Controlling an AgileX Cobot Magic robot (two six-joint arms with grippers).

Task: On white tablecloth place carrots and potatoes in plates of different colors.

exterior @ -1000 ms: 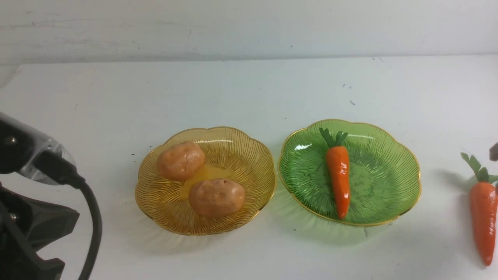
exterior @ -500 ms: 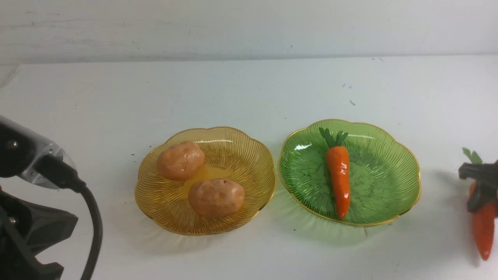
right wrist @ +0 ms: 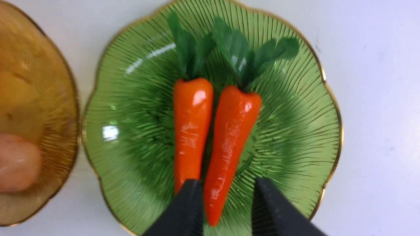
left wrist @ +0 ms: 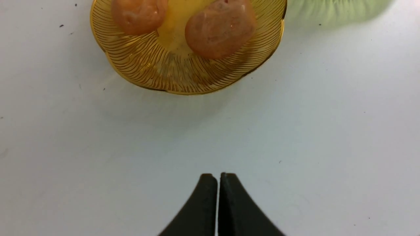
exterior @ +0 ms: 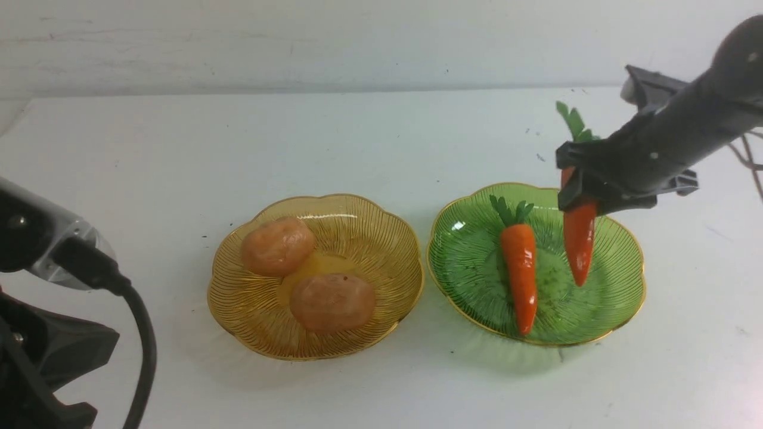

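Tablecloth (exterior: 357,137) carries both plates side by side, with only a thin strip of cloth between their rims.

Amber plate (exterior: 381,232), on your left: it holds both potatoes. The far potato (exterior: 277,245) sits toward the back left. The near potato (exterior: 332,302) sits toward the front, just beside it. The two do not touch.

Green plate (exterior: 614,280), on your right: the lying carrot (exterior: 518,268) rests flat in the middle, leaves to the far rim and tip toward you.

Right gripper (exterior: 566,179): you have it clamped across the upper body of the held carrot (exterior: 578,244). That carrot hangs nearly upright over the green plate, right of the lying carrot. Its leaves stick up above the fingers and its tip points down, clear of the plate floor. In the right wrist view the two carrots run almost parallel, close together. The held one passes between the black fingers (right wrist: 187,209). One finger is against it, and a sliver of green shows between it and the other finger.

Left gripper (left wrist: 218,177): fingers pressed together, nothing between them. It hangs over bare cloth on the near side of the amber plate, well apart from it.
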